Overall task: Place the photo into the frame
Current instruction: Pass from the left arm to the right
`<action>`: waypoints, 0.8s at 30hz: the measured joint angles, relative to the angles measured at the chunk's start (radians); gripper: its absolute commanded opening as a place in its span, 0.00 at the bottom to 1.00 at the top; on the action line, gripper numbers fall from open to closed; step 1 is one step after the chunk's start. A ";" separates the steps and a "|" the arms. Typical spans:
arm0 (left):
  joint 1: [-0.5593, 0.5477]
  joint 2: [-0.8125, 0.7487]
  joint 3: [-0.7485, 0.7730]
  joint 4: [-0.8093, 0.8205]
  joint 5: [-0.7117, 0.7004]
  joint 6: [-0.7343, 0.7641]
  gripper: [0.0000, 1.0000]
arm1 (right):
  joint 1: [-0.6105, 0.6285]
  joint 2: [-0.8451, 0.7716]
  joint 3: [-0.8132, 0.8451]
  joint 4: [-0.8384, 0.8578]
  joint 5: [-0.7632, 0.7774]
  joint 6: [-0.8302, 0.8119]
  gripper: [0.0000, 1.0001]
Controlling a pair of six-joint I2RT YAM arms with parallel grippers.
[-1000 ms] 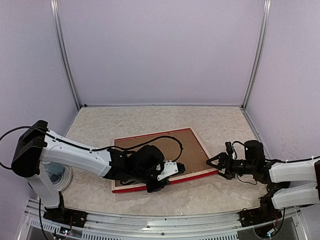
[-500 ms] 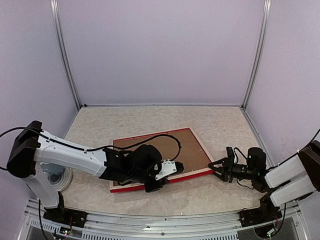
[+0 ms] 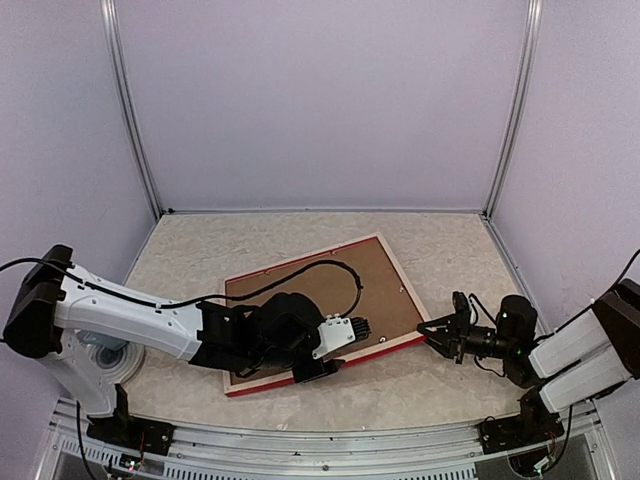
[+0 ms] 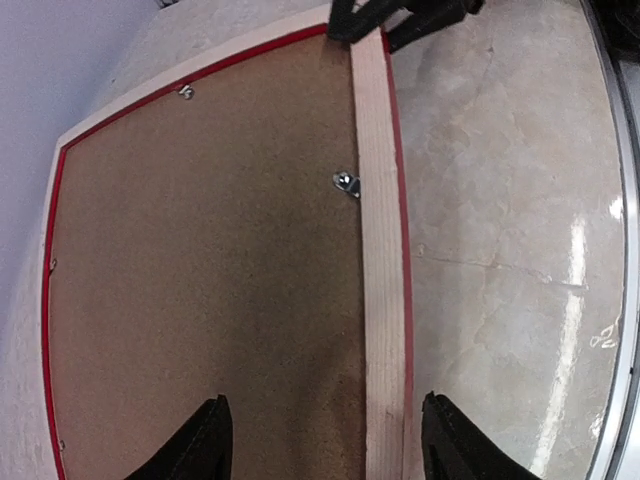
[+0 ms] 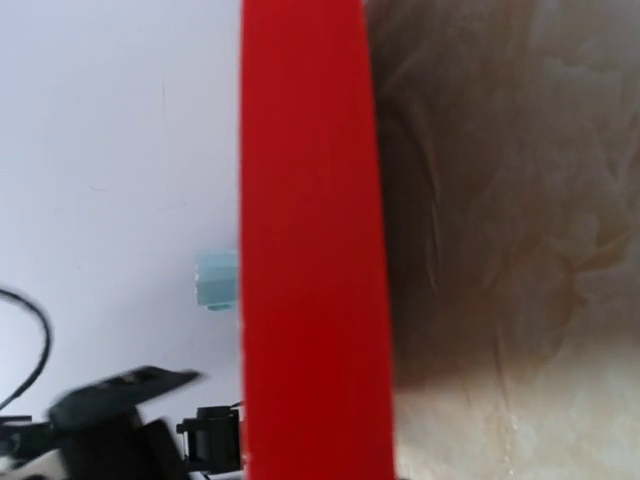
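Brown board backs the frame [image 3: 330, 285], whose right side has lifted off the table [image 3: 440, 250] since a second ago. The left end effector [image 4: 322, 425] has opened wide, with the pale wooden rail between its fingers. The right end effector [image 3: 436, 332] pinches the frame's corner. The right wrist view shows the glossy red face closest.

Top view: bright, even, diffuse light, seemingly from above; only a soft shadow along the near edge of the frame [image 3: 401, 285]. Left wrist view: white glare streak on the table [image 4: 575, 260] at right, backing board [image 4: 200, 250] darkening toward bottom centre, straight edges bowed near the borders. Right wrist view: red frame edge very close and soft, heavy shadow beside it.
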 measured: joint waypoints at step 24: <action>-0.272 0.290 -0.026 0.241 -0.740 0.101 0.80 | 0.002 -0.399 0.034 -0.464 0.051 0.005 0.07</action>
